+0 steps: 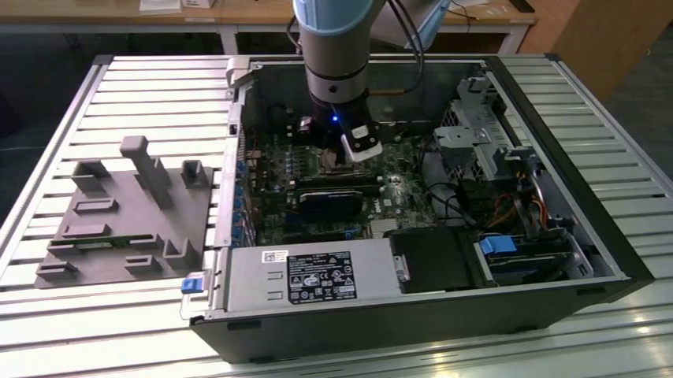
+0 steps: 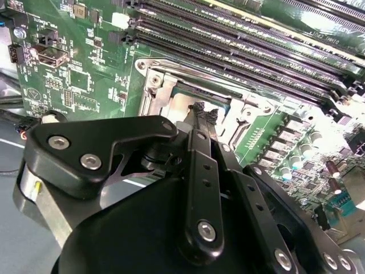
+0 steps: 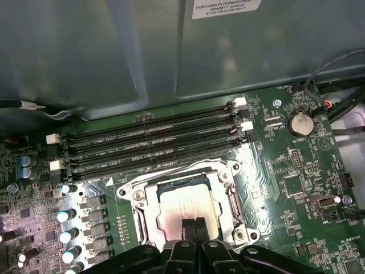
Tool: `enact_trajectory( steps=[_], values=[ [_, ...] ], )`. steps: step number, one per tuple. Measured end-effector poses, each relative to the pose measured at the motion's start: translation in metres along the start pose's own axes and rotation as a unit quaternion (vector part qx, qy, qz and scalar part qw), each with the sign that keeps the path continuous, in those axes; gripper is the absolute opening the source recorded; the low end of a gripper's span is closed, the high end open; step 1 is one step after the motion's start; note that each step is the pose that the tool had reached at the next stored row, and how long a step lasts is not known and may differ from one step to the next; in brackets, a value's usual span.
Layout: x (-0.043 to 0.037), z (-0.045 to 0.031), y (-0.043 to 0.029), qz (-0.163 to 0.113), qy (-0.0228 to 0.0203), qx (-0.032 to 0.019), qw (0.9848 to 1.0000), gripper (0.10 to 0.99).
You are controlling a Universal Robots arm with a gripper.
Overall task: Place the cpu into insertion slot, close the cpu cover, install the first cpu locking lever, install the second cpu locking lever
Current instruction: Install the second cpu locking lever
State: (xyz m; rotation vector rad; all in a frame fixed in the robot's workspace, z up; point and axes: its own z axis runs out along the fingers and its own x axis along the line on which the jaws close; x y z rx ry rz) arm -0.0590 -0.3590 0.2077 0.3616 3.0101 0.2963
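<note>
First wrist view: cpu sits in insertion slot, cpu cover down around it, end effector fingertips clenched together, just above the chip's top, holding nothing. Memory slots just beside. Exterior view: arm reaches into open computer case on slatted worktop; grey fixture well apart.

cpu partly behind tool
</note>
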Motion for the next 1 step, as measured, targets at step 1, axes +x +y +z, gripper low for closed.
enact_trajectory(
  steps=[1],
  values=[
    [0.0000,0.0000,0.0000,0.000,0.0000,0.0000,1.0000,0.102]
  ],
)
